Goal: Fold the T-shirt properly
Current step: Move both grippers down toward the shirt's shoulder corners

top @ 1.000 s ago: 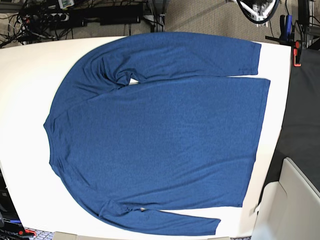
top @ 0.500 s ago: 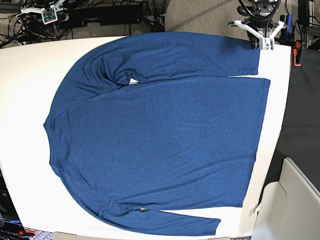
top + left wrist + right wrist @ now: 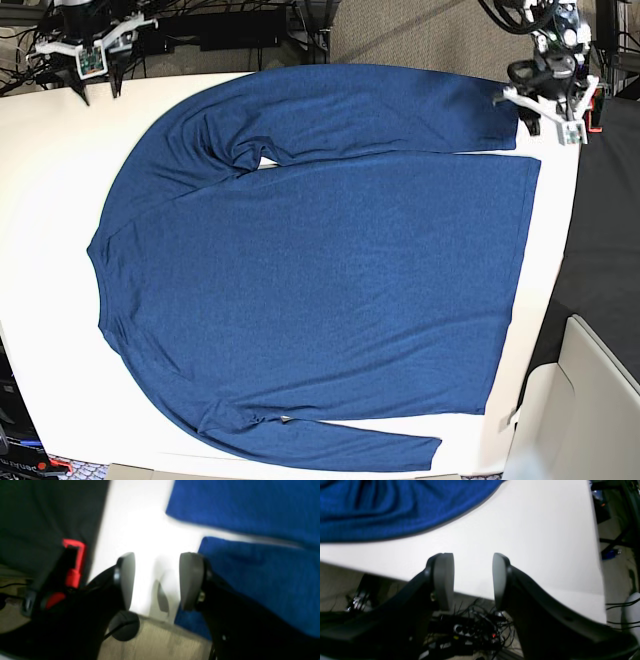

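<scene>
Long-sleeved T-shirt (image 3: 320, 280) of medium-blue heathered knit, plain, spread flat across white desk (image 3: 50, 180), neckline toward the base view's left, hem toward its right. Upper sleeve (image 3: 400, 110) folded back along the body, cuff ending near the desk's far right corner; small crumple at the armpit. Lower sleeve (image 3: 340, 445) lying along the near edge, cuff pointing right.

Left gripper (image 3: 543, 113), white frame, hovering over the desk's upper right corner in the base view, just beside the upper sleeve's cuff. Jaws apart in the left wrist view (image 3: 155, 580), grey pads with bare white desk between them, nothing held; blue cloth (image 3: 262, 580) just to one side of the right-hand pad, touching or not cannot be told through the blur. Red-and-black clamp (image 3: 72, 565) at the desk's edge nearby.

Right gripper (image 3: 95, 70), at the upper left of the base view, at the desk's far edge and well apart from the shirt's shoulder. Jaws apart in the right wrist view (image 3: 473, 580), empty, over the desk's rim, black cables (image 3: 475, 630) below; shirt's curved edge (image 3: 395, 510) well ahead of the pads.
</scene>
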`<action>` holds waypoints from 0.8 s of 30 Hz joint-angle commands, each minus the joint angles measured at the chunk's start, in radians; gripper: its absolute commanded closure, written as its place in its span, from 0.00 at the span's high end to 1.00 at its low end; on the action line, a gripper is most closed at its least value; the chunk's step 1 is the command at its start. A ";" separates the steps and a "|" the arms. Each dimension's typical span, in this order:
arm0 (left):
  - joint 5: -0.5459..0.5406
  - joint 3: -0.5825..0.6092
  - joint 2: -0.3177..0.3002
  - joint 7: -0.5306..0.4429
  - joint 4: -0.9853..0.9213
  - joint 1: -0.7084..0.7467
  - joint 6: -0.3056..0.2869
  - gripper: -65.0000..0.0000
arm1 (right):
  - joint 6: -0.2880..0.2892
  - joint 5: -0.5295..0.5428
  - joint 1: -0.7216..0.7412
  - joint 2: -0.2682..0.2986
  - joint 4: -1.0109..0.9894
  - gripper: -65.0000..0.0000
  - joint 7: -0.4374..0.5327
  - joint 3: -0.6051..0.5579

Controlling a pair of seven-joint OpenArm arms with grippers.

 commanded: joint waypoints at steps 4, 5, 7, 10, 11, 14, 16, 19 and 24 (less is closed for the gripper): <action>-0.037 0.000 -0.008 0.018 0.012 0.012 -0.002 0.49 | -0.007 -0.003 0.027 0.008 0.016 0.40 0.024 0.007; -0.072 0.000 -0.008 0.026 0.011 0.014 -0.002 0.50 | -0.007 -0.003 0.036 0.008 0.016 0.40 0.024 0.007; -0.149 -0.005 -0.011 0.050 -0.008 0.014 -0.012 0.50 | -0.007 -0.003 0.053 0.008 0.014 0.40 0.024 0.007; -0.198 -0.005 -0.013 0.061 -0.052 0.012 -0.016 0.50 | -0.007 -0.003 0.070 0.008 0.014 0.40 0.024 0.007; -0.206 -0.001 -0.013 0.061 -0.064 0.011 -0.016 0.50 | -0.006 -0.003 0.074 0.008 0.014 0.40 0.024 0.007; -0.212 0.000 -0.013 0.059 -0.097 0.011 -0.016 0.50 | -0.006 -0.003 0.079 0.008 0.014 0.40 0.024 0.007; -0.229 0.002 -0.013 0.059 -0.106 0.011 -0.016 0.50 | -0.006 -0.003 0.079 0.008 0.013 0.40 0.024 0.007; -0.284 0.002 -0.013 0.064 -0.109 0.012 -0.017 0.49 | -0.006 -0.003 0.087 0.008 0.011 0.40 0.022 0.007; -0.345 0.023 -0.014 0.066 -0.104 0.018 -0.123 0.46 | -0.006 -0.001 0.131 0.005 0.014 0.40 -0.113 0.007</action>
